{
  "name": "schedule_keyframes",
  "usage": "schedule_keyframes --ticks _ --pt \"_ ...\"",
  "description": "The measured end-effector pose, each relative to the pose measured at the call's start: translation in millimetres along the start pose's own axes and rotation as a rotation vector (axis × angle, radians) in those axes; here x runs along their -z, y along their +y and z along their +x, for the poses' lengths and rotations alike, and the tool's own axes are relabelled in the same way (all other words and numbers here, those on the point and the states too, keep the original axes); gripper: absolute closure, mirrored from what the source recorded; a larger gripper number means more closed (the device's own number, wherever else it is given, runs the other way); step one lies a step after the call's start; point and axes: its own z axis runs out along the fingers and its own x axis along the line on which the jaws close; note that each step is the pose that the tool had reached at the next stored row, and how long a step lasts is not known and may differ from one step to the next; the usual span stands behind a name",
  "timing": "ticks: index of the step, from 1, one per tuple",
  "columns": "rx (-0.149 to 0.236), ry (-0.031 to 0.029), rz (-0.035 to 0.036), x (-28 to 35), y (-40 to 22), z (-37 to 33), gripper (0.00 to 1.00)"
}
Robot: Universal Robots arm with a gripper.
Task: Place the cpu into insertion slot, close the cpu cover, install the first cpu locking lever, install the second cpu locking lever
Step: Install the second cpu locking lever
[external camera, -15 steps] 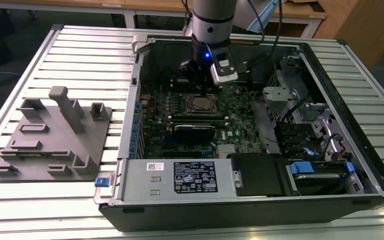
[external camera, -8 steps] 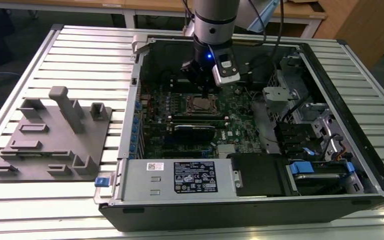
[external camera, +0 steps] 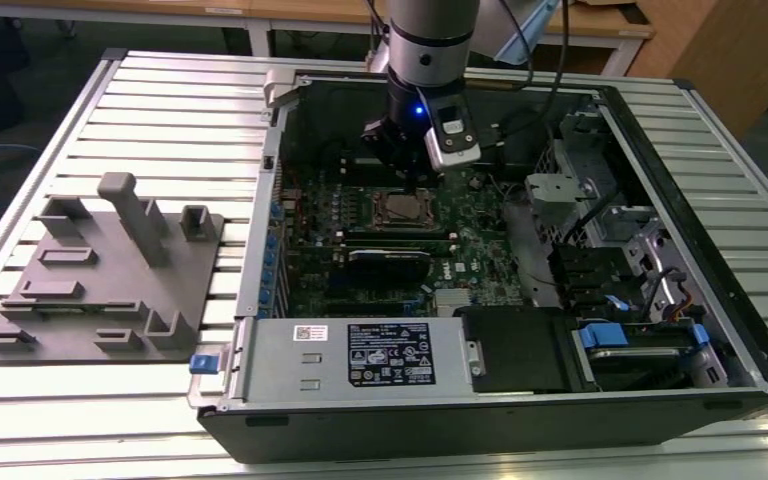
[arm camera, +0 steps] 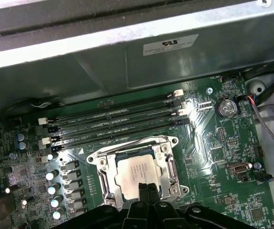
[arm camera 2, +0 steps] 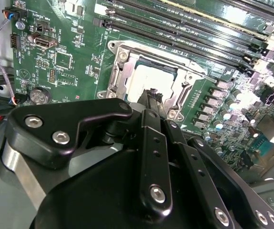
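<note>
The cpu (arm camera: 134, 172) lies in the insertion slot (external camera: 403, 208) on the green board, and its silver-grey top also shows in the second wrist view (arm camera 2: 148, 78). The cpu cover (arm camera: 168, 164) lies flat around it as a silvery frame (arm camera 2: 115, 76). A thin wire lever (arm camera 2: 165, 51) runs along one edge of the socket (arm camera: 122, 144). My gripper (arm camera: 146, 190) hangs just above the cpu's near edge, with its black fingers shut together and nothing seen between them (arm camera 2: 152, 95). In the exterior view it stands over the socket (external camera: 404, 178).
The open computer case (external camera: 704, 200) lies on a slatted table. Long memory slots (arm camera: 117, 119) run beside the socket. A black-labelled power supply box (external camera: 384, 352) sits at the front. A grey fixture plate (external camera: 104, 280) is at the exterior view's left.
</note>
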Motion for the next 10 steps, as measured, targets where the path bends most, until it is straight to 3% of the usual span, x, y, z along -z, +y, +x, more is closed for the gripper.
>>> schedule_keyframes --ticks 1,10 --pt "0.000 0.0000 0.0001 3.8 0.2 -0.1 0.89" --pt "0.000 0.0000 -0.0001 7.0 0.4 -0.2 0.89"
